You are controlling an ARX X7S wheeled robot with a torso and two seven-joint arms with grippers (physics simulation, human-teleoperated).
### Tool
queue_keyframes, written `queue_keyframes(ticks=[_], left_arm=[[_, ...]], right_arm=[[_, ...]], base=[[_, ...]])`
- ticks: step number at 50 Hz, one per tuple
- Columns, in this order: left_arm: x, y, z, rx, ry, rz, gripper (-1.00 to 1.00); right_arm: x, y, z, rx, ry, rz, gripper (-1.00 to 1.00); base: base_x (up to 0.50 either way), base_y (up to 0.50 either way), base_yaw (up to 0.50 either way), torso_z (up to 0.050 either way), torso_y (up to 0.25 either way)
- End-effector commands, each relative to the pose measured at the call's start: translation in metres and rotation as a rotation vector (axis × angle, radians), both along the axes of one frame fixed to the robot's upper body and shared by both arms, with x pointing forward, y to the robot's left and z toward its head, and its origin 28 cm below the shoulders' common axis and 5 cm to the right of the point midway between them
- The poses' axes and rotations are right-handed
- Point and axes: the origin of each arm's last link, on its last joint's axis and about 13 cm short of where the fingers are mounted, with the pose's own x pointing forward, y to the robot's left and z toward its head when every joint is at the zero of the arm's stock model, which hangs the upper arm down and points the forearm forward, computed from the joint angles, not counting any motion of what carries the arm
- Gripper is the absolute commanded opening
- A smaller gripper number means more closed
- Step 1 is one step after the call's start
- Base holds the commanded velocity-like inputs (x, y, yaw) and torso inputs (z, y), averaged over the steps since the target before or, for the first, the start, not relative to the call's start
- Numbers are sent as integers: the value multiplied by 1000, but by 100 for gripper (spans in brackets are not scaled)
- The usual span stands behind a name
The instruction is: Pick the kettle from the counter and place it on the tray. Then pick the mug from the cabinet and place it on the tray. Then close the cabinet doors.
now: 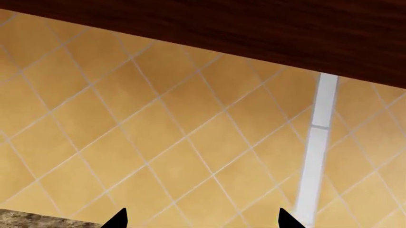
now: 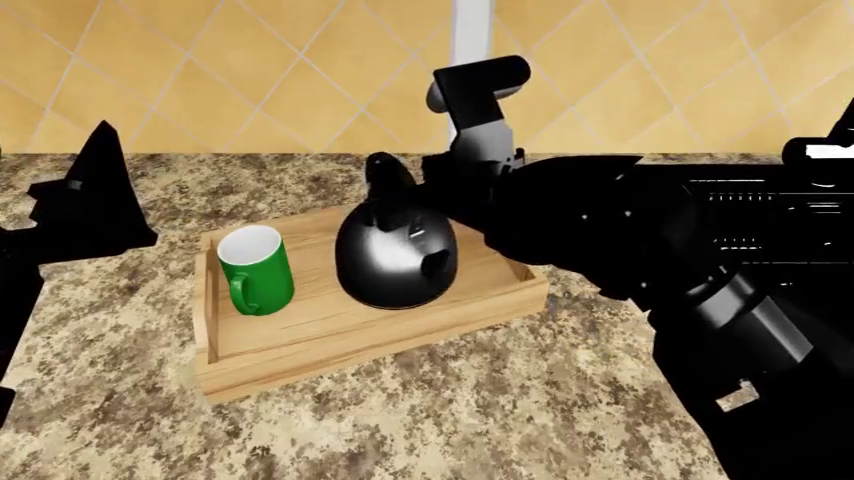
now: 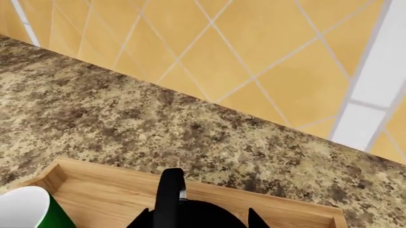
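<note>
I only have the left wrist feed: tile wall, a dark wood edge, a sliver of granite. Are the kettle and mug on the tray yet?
Observer: Yes. In the head view the kettle and the green mug both stand upright inside the tray.
Operator: Are they touching?
Observer: No, bare tray wood shows between them; the mug is nearer the left arm's side.
Operator: Where is my right gripper?
Observer: The right wrist view looks down on the kettle's handle, with the right gripper fingertips either side of it. Whether they touch it is not visible.
</note>
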Motion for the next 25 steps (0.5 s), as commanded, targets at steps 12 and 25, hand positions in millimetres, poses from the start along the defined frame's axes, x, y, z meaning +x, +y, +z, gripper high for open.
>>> queue_keyframes(ticks=[12,25], left_arm=[[0,2,-2,-5,3,5,100],[-2,1,2,-8,-5,-2,100]], right_arm=[[-3,-2,11,-2,-24,3,100],[-48,-2,72,1,-241,38,100]], base=[[0,0,0,0,0],[0,0,0,0,0]])
